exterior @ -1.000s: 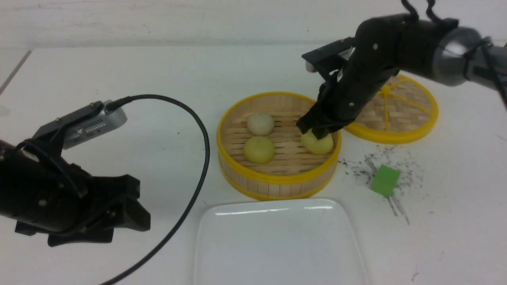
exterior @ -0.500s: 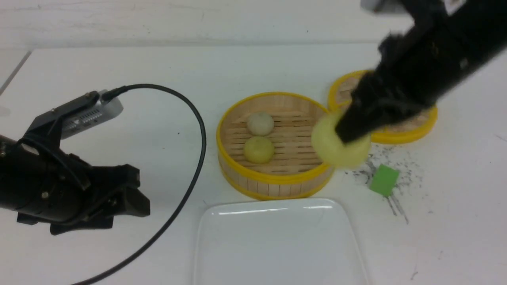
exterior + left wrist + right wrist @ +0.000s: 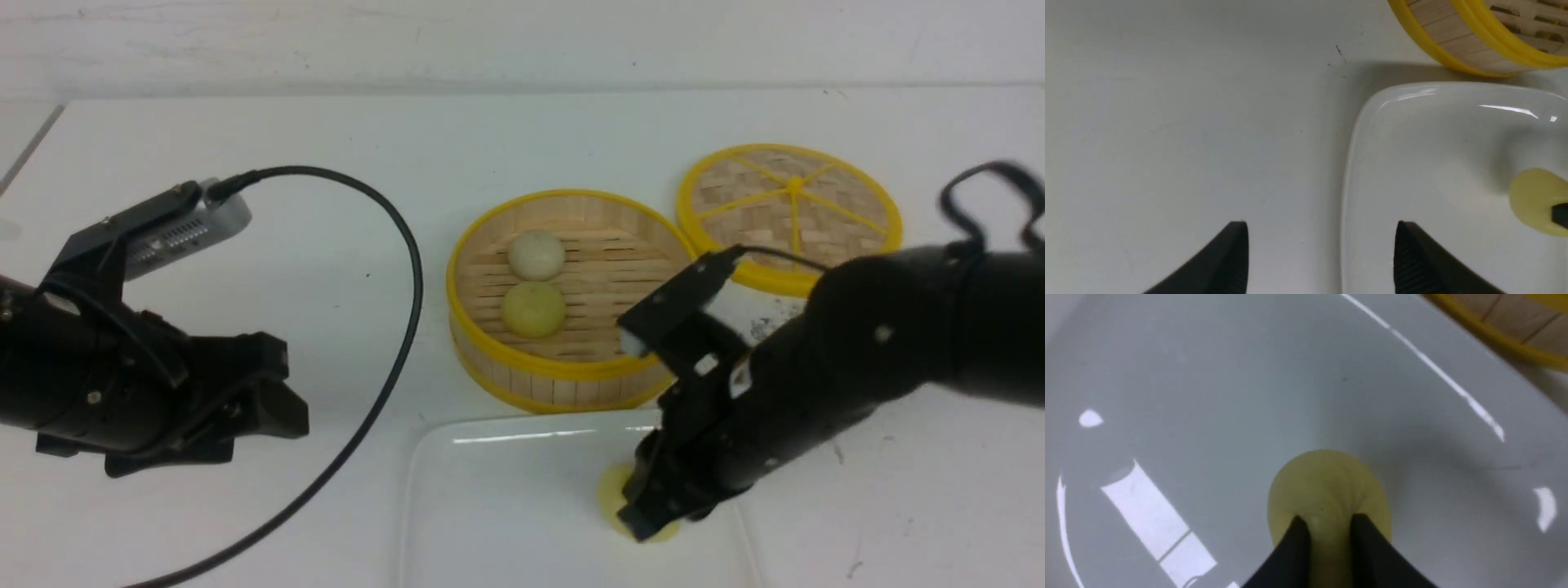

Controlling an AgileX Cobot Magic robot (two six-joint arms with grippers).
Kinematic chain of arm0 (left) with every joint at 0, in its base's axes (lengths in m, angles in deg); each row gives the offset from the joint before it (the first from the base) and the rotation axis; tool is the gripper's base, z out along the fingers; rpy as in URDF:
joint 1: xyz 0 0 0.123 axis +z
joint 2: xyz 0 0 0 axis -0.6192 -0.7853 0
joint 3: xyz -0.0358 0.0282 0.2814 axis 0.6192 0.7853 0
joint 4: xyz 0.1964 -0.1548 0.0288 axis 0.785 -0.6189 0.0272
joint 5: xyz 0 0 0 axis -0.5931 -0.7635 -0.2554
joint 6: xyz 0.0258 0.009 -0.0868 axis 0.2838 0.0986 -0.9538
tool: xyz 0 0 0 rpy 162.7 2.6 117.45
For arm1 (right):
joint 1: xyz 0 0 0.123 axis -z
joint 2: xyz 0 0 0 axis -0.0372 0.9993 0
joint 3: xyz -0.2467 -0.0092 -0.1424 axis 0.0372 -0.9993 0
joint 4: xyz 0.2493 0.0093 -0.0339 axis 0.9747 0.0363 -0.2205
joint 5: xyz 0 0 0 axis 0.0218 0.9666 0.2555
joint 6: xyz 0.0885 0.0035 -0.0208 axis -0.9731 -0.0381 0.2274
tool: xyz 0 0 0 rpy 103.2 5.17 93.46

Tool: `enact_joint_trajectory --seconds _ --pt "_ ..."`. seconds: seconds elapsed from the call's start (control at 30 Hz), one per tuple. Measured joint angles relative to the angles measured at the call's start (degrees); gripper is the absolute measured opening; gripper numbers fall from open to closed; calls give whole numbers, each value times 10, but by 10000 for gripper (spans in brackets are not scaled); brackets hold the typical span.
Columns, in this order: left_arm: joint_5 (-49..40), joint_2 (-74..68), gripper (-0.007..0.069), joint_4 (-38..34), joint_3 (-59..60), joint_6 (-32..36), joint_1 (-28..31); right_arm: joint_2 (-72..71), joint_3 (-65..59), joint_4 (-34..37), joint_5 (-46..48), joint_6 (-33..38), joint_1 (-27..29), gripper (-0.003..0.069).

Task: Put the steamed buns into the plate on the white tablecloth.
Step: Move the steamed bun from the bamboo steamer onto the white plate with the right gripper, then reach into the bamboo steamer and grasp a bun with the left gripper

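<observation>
The bun [image 3: 1327,486], a pale yellow one, is pinched at its top between the two fingers of the right claw [image 3: 1329,522]. The fingers stand close together, with the dough creased between them. Its underside is still just above the plate [image 3: 490,506], near the plate's right edge, low and right of centre in the front view.

Just above the plate in that view stands the steamer [image 3: 563,371], holding a white bun [image 3: 536,254] and a second yellow bun [image 3: 533,309] in its left half. The lid [image 3: 790,214] lies at upper right. At the left of the frame the left claw [image 3: 269,400] hangs over the tablecloth [image 3: 245,131] with its jaws wide apart, holding nothing.

The step in hand looks like setting down the first of the three buns. The next move calls for lowering the bun onto the plate, then spreading the fingers fully and lifting straight up, so the soft bun neither sticks nor rolls. After that the claw can go back to the steamer.
</observation>
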Motion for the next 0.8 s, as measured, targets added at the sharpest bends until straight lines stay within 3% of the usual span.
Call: enact_joint_trajectory --seconds 0.27,0.4,0.5,0.63,0.8 --pt "0 0 482 6 0 2 0 8 13 -10 30 -41 -5 440" --pt "0 0 482 29 0 4 0 -50 56 -35 112 -51 -5 473" --pt "0 0 480 31 0 4 0 -123 87 -77 175 -73 -5 435" --pt "0 0 438 24 0 4 0 -229 98 -165 261 -118 -5 290" --pt "-3 0 200 23 -2 4 0 -357 98 -281 364 -203 -5 57"
